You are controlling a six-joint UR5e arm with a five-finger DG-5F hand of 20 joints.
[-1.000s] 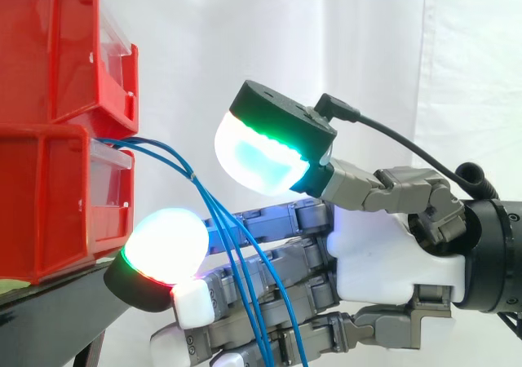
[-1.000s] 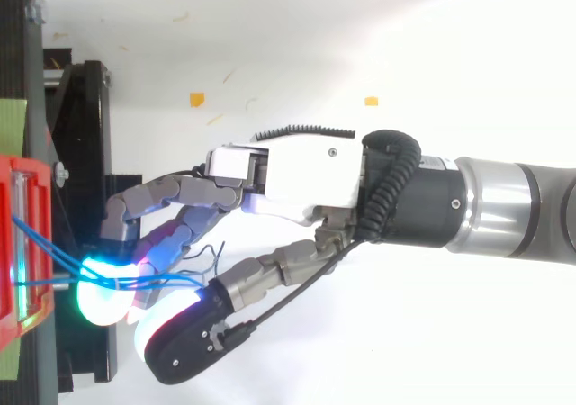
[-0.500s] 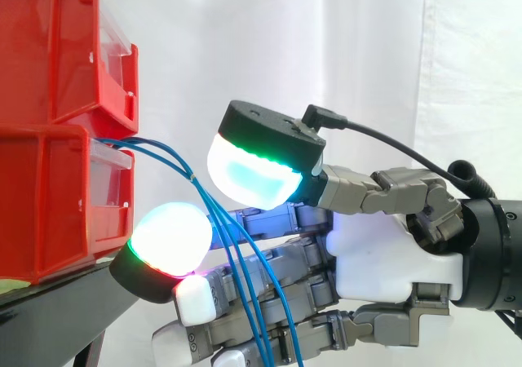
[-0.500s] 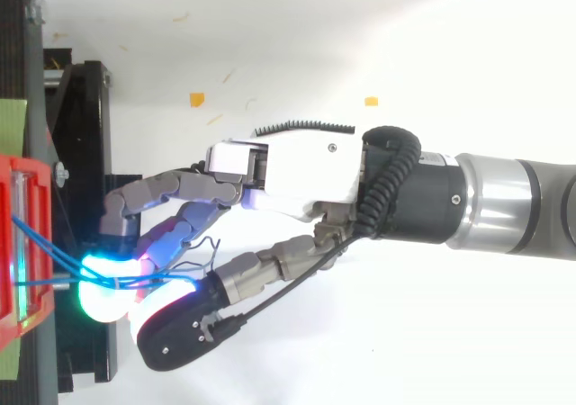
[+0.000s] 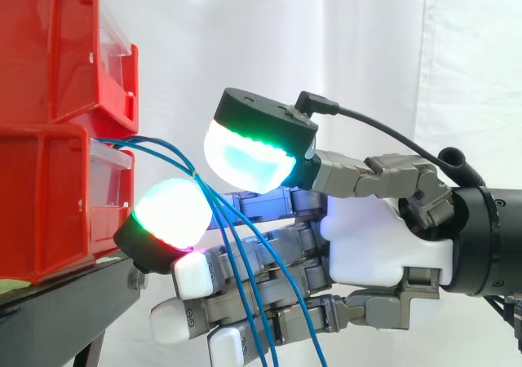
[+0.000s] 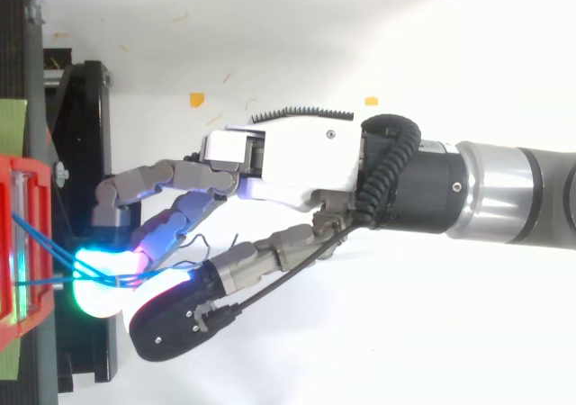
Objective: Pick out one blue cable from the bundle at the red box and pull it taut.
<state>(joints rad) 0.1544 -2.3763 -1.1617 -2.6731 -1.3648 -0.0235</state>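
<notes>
White curtain behind; red bins (image 5: 49, 196) left. Hand (image 5: 383, 245) half-open, pads (image 5: 245, 151) bracketing blue cables (image 5: 194, 174), none pinched. Cables slack; selection, pull pending.

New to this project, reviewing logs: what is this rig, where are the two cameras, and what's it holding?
It is a robot arm ending in a hand with fingers and a thumb. The glowing pads are its own fingertips. One picture is taken from beside the work, level with it, with the arm coming in from the right. The other looks down on the same scene from above. At the left, red bins are stacked on a black stand before a white curtain. Thin blue cables come out of the lower bin and hang down across the fingers. They pass between the thumb's pad and a finger's pad. The side view shows a gap there, so nothing looks pinched yet.
</notes>
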